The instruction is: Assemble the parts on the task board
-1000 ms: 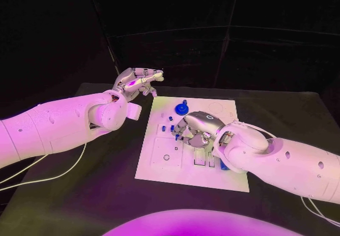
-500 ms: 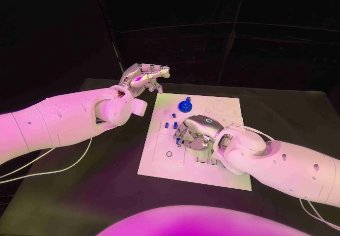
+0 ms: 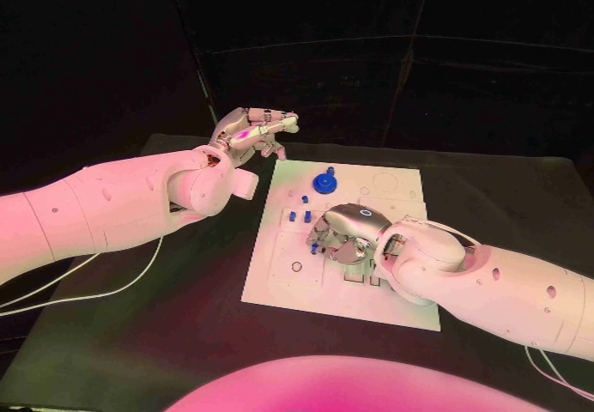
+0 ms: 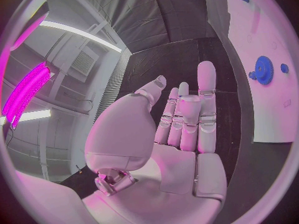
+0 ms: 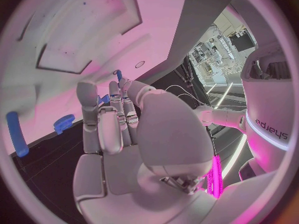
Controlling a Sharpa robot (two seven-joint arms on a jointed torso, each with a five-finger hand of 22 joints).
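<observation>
The white task board (image 3: 285, 279) lies in the middle of the black table. A blue gear (image 3: 324, 182) stands near its far edge, and the left wrist view shows that blue gear (image 4: 263, 69) too. Small blue pegs (image 3: 297, 215) stand to the left of my right hand (image 3: 344, 232). This hand hovers low over the board's middle with curled fingers. In the right wrist view a small blue peg (image 5: 117, 75) sits pinched at my right hand's (image 5: 118, 134) fingertips. My left hand (image 3: 254, 129) is raised off the board's far left corner, fingers straight, holding nothing.
A blue rod (image 5: 17, 134) and a blue toothed part (image 5: 62, 123) lie on the board near my right hand. Recessed slots (image 3: 359, 276) sit under my right forearm. White cables (image 3: 75, 296) trail over the table at the left.
The whole picture has shifted slightly, so the camera moved. My left hand's fingers have not changed. My right hand stays over the board's middle.
</observation>
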